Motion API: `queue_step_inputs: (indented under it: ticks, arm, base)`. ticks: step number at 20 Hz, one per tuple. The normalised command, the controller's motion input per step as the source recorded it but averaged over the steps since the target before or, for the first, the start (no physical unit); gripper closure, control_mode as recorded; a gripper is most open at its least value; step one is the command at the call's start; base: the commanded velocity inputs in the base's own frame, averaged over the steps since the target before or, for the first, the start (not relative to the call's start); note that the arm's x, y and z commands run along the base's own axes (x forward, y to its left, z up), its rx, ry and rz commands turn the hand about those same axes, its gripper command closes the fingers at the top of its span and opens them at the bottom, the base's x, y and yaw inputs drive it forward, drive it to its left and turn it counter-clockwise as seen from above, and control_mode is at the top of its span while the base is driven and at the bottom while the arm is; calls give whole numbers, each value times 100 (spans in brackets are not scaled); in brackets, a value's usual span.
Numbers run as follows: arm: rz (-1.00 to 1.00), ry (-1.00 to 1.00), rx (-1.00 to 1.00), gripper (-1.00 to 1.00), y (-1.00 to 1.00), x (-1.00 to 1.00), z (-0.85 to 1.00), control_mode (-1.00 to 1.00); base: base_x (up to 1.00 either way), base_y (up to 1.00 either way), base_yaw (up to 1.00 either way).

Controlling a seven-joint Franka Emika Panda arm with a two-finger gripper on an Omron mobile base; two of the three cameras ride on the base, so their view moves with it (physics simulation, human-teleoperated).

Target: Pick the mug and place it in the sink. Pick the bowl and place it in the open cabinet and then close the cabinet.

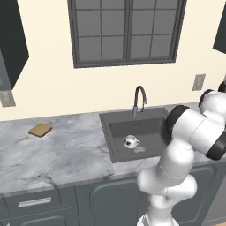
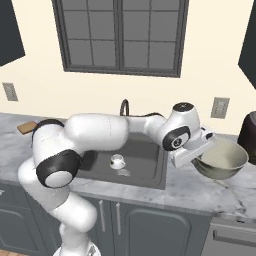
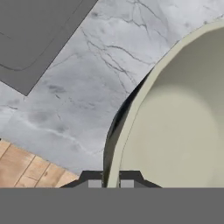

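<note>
From my station I see a cream-yellow wall [image 1: 53, 88] carrying a dark grey multi-pane window [image 1: 127, 31], with a pale outlet plate [image 2: 220, 107] to its right. Below runs the grey-veined marble worktop [image 1: 57, 154] over dark grey base doors with recessed panels [image 2: 150, 230]; a strip of light wooden floor [image 3: 30, 168] shows past the worktop edge in the hand view.

Set into the worktop is the dark grey rectangular sink [image 1: 150, 130], its dark curved gooseneck faucet [image 1: 139, 99] at the back rim. The white arm [image 2: 100, 132] reaches across the sink towards the right.

At the arm's end I have the round deep bowl [image 2: 222, 160], cream-white inside and greyish outside. It looks lifted and tilted above the worktop just right of the sink, though I cannot be sure it is clear of the marble. The gripper [image 3: 110, 181] is clamped on the bowl's near rim, one dark fingertip on each side of the wall.

A dark rounded object [image 2: 248, 135] stands on the worktop just behind the bowl at the right edge; I cannot tell what it is.

The small white mug [image 1: 131, 141] with its side handle sits upright on the sink floor, touching or just beside the round silver drain [image 1: 140, 149].

Far left on the worktop lies a flat tan square piece [image 1: 40, 129], well apart from everything else.
</note>
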Motion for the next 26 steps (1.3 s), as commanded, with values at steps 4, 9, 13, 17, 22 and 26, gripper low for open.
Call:
queue_step_inputs:
  ticks: [4,9,13,17,22,26]
  arm:
    - [27,7,-3,100,57,-2,46,-100]
    - [26,9,0,100,52,-1,56,-100]
    - [23,14,0,100,38,0,74,-100]
    - [22,12,0,100,36,0,55,-100]
    - [15,2,0,100,24,-8,23,-100]
    - [11,0,0,100,13,-20,16,-100]
  base:
    - [0,0,0]
    - [0,0,0]
    - [0,0,0]
    - [0,0,0]
    - [0,0,0]
    - [0,0,0]
